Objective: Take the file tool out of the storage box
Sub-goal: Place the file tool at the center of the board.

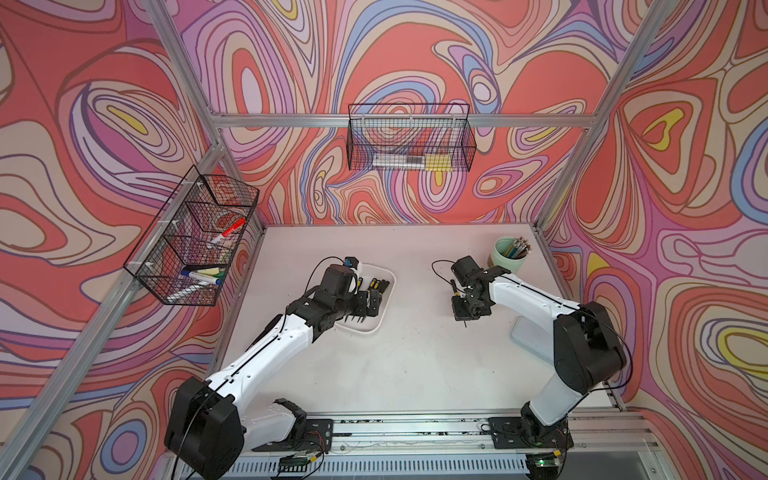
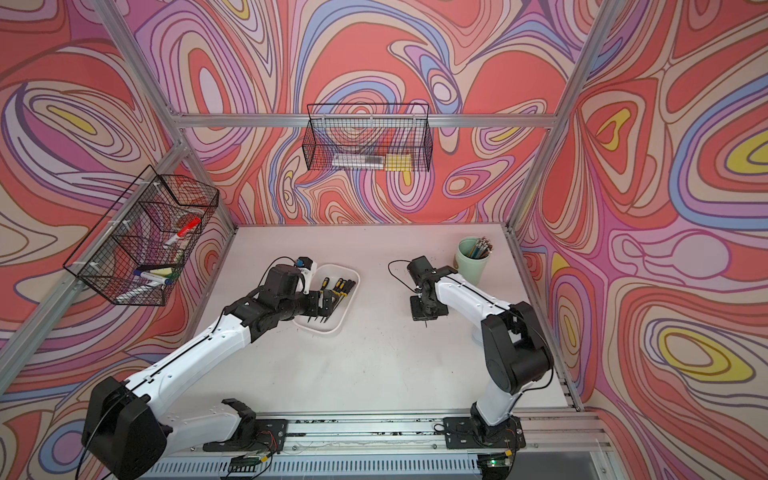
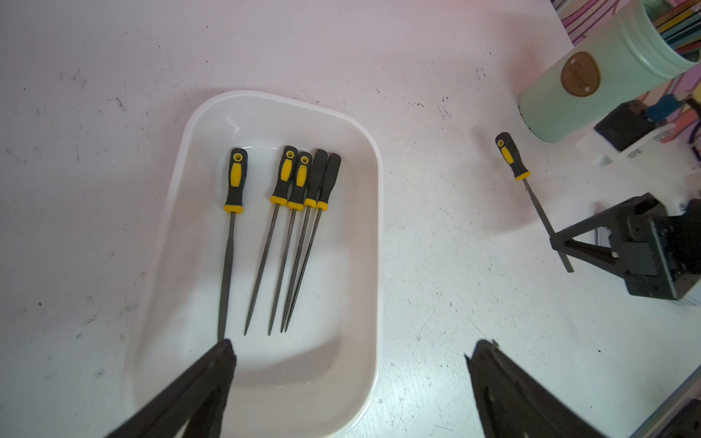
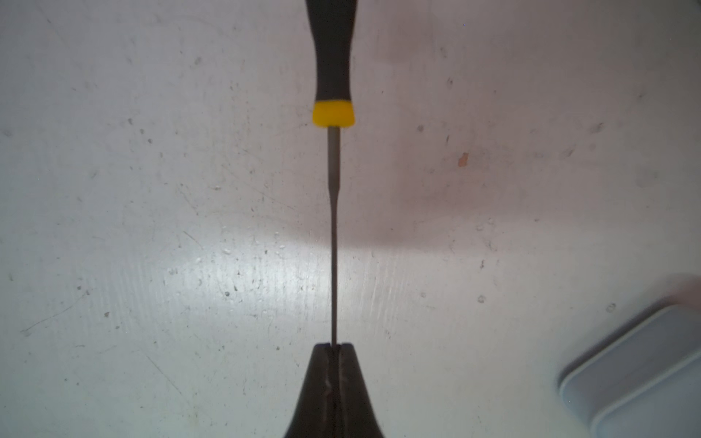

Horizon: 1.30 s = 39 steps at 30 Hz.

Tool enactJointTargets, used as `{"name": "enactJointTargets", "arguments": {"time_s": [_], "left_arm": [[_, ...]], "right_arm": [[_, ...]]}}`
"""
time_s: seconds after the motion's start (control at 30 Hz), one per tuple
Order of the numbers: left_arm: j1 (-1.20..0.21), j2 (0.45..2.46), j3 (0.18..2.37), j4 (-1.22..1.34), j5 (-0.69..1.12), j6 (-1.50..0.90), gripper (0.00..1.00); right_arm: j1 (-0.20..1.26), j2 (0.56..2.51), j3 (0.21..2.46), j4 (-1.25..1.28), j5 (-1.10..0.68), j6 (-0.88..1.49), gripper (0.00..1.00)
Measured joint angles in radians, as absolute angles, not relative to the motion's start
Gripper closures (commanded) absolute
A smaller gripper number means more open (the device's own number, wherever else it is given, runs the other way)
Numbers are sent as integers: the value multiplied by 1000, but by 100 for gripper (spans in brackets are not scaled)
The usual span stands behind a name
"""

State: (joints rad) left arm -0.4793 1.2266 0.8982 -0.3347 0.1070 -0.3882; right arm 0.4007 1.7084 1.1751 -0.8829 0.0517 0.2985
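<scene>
1. The storage box (image 3: 341,273) (image 1: 386,291) sits on the desk (image 1: 415,374) on the left arm's side.
2. Five files (image 3: 299,182) with black-and-yellow handles lie lengthwise in it. Four are bunched together and a lone file (image 3: 235,178) lies apart from them.
3. The left gripper (image 3: 352,347) (image 1: 370,303) hangs over the box with its jaws wide apart, holding nothing.
4. One fingertip (image 3: 223,352) is well above the lone file, lining up with its tip only in the wrist view. It does not touch the file.
5. The right gripper (image 4: 333,347) (image 3: 561,242) is clamped on the thin metal shaft of a sixth file (image 4: 333,227) (image 3: 512,159), with the handle pointing away from the jaws.
6. The sixth file is outside the box, over bare desk, between the box and the mint-green pencil cup (image 3: 550,98) (image 1: 509,257).
7. A pale lid (image 4: 637,371) with rounded corners lies on the desk beside the right arm.
</scene>
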Motion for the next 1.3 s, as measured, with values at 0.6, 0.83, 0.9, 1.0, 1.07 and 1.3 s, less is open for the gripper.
{"name": "enactJointTargets", "arguments": {"time_s": [0.6, 0.83, 0.9, 1.0, 1.07, 1.3], "left_arm": [[-479, 1253, 882, -322, 64, -351, 1], [-479, 1276, 883, -322, 52, -347, 1], [-479, 1282, 883, -322, 47, -347, 1], [-479, 1297, 884, -322, 41, -347, 0], [-479, 1313, 889, -322, 37, -344, 1], [-479, 1393, 936, -324, 5, -328, 3]], "right_arm": [[392, 1822, 1155, -836, 44, 370, 99], [392, 1822, 1151, -830, 45, 379, 91], [392, 1822, 1146, -825, 47, 379, 87], [392, 1822, 1145, -823, 56, 374, 82], [392, 1822, 1145, -826, 62, 370, 81], [391, 1780, 1166, -842, 72, 350, 73]]}}
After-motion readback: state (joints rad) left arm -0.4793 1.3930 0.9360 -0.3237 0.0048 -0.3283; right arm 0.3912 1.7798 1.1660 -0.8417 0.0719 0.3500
